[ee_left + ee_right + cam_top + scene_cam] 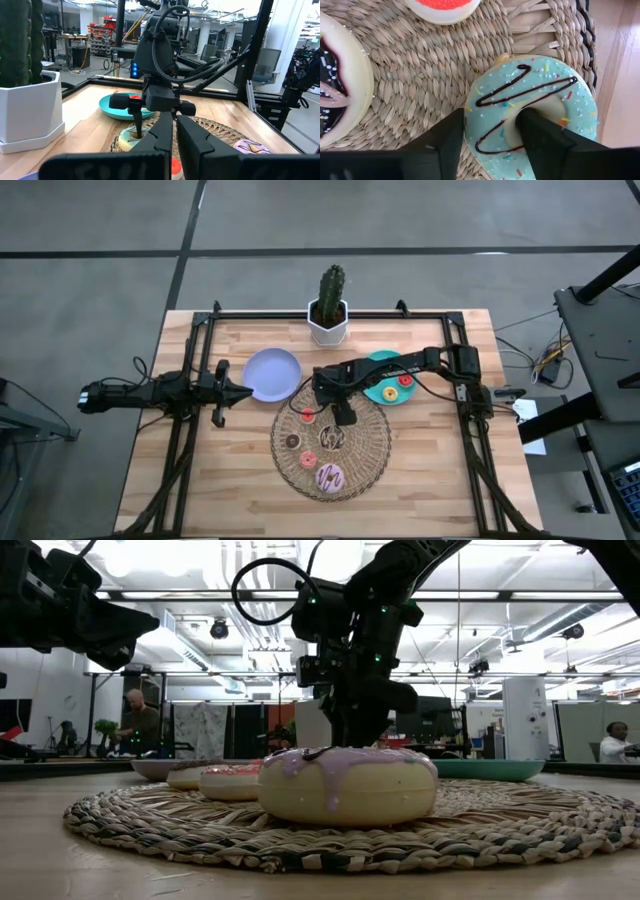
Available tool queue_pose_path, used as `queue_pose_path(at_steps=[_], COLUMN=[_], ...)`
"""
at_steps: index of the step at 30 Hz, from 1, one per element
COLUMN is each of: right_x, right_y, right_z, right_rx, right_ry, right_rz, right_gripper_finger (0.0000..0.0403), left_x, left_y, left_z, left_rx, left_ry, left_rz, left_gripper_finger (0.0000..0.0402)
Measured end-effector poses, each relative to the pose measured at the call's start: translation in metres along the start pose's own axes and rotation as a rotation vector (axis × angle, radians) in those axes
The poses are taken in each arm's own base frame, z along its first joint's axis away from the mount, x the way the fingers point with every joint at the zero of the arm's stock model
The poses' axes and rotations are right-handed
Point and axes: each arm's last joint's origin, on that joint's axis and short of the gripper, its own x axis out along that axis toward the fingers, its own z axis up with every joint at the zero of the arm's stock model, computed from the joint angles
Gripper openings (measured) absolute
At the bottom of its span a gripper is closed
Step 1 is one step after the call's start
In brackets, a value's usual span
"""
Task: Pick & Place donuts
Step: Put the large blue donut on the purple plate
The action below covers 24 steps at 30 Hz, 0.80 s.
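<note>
Donuts lie flat on a round woven mat point(372, 442): a pale green one with brown squiggle icing point(530, 105) near the rim, a pink-iced one point(330, 476) at the front edge, a red-topped one point(442, 9), a dark-iced one point(335, 85). Two small ones point(397, 386) sit on the teal plate point(378, 362).

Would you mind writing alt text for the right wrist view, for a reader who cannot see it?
The right gripper straddles one side of a light blue iced donut with a dark squiggle and sprinkles, one finger in its hole and one outside its rim. The donut lies on a woven wicker mat; parts of two other donuts show at the frame's edges.
</note>
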Motion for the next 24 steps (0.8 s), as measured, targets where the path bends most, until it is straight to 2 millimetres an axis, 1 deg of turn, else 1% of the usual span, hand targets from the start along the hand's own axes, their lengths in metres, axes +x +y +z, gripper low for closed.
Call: queue_pose_path(at_steps=[9,12,17,24], right_x=[-0.001,-0.005,-0.02,-0.048], right_y=[-0.001,-0.001,-0.006,-0.02], right_z=[0.0,0.001,0.009,0.032], right_rx=[0.002,0.002,0.01,0.025], right_ry=[-0.003,-0.013,-0.061,-0.171], right_rz=[-0.001,-0.004,-0.019,-0.057], right_gripper_finger=[0.0146,0.0137,0.0125,0.0116], left_x=[0.0,0.0,0.0,0.0], left_y=[0.0,0.0,0.0,0.0], left_z=[0.0,0.0,0.0,0.0], left_rx=[0.0,0.0,0.0,0.0], left_ry=[0.0,0.0,0.0,0.0], left_rz=[0.0,0.0,-0.001,-0.001], left_gripper_finger=[0.0,0.0,0.0,0.0])
